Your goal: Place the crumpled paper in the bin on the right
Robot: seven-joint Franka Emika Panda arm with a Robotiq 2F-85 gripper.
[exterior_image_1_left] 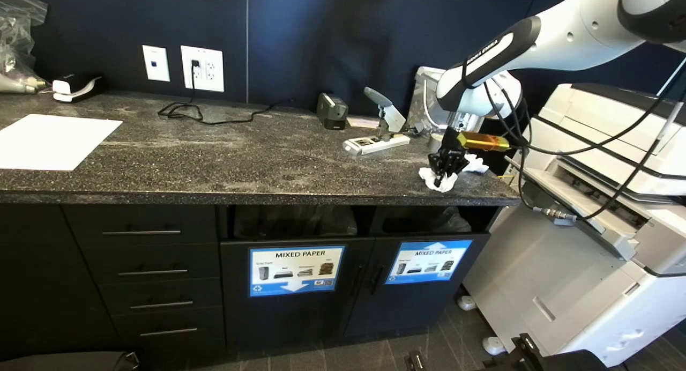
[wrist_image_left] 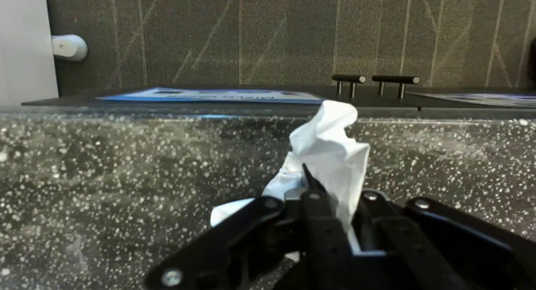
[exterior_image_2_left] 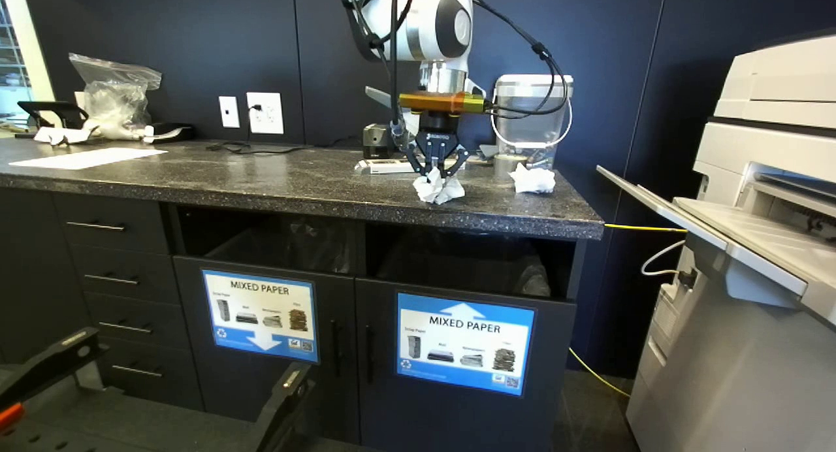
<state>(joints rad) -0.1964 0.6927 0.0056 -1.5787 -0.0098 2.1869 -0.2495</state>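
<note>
The bin on the right was a dark rectangular slot in the black cabinet front, just beneath the countertop, with a blue-and-white MIXED PAPER label below it, arrow pointing up. Inside showed a plastic liner, shiny and gathered toward the right end; the rest was too dark to read. The left slot likewise held clear film, bunched toward its right end. On the countertop, near its right end, a translucent bucket stood upright; shapes showed low through its wall, though whether inside or behind could not be told. A second paper ball lay just in front of it. At the far left, a clear plastic bag bulged, its contents too blurred to name. The task's crumpled paper was in the gripper, near the front edge of the countertop, higher than the bin's slot and outside it. The jaws were drawn nearly together, a fold of the paper pinched between the fingers. In the wrist view the paper's long axis ran aslant, from a flap at lower left to a rounded tip at upper right, the tip pointing toward the countertop's front edge. In an exterior view the paper fanned out sideways below the gripper, broader than tall; whether its underside touched the countertop could not be told.
</note>
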